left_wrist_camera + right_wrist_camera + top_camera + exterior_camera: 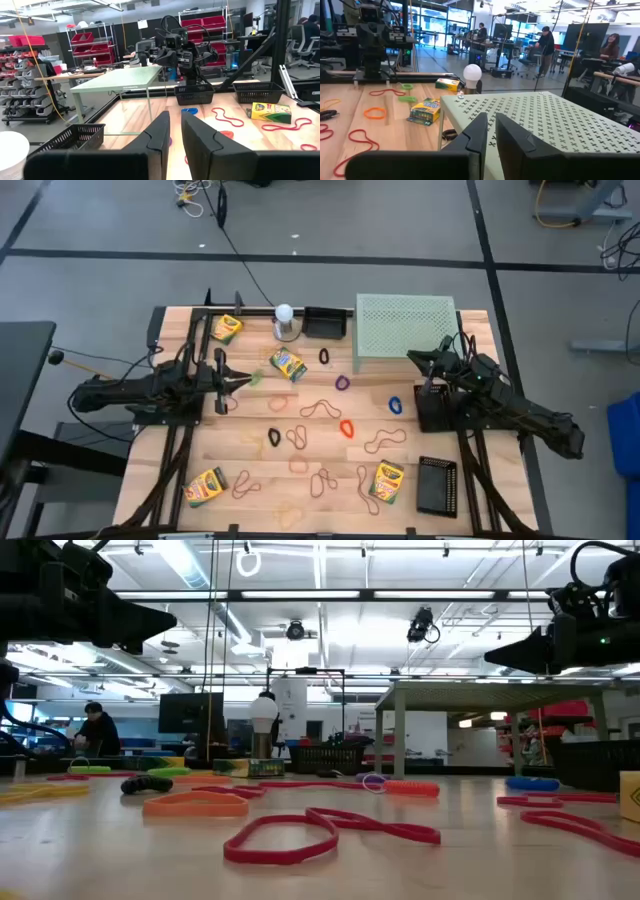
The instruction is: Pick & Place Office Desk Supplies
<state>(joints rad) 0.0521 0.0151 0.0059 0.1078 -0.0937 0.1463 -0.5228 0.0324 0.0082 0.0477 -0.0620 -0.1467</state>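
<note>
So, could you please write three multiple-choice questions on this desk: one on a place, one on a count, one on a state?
1. Where does the white ball stand?
A. at the table's far edge, beside a black mesh basket
B. on the green riser
C. at the near edge

2. How many crayon boxes lie on the table?
A. two
B. four
C. six

3. The right gripper is
A. resting on the table
B. inside a basket
C. up in the air

Key: 1 A, the white ball is next to the black mesh basket. 2 B, the high view shows four crayon boxes. 3 C, the low view shows the right gripper above the table.
</note>
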